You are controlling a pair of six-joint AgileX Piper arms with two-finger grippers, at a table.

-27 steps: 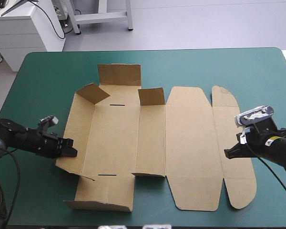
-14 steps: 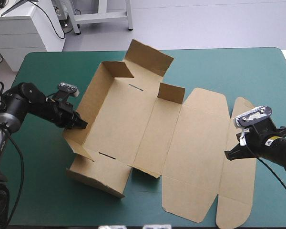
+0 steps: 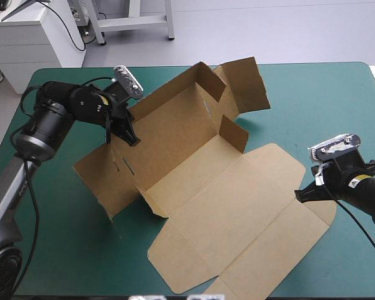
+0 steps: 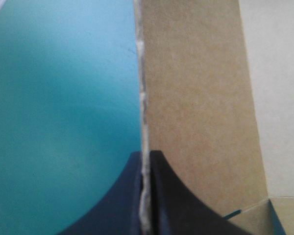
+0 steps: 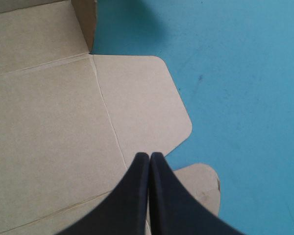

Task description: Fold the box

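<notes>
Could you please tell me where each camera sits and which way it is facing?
High view: above and behind the robot, looking forward and down at the table and box; both arms show, with left gripper and right gripper.
Left wrist view: above the left wrist, looking along its jaws, shut on the box's raised wall edge, table beside it.
Right wrist view: above the right wrist, looking down at the box's flat lid; jaws meet in a point.
Shared: all three show the box.

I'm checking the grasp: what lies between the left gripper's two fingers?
One raised wall edge of the box, pinched in the left gripper; the left wrist view shows it edge-on.
</notes>
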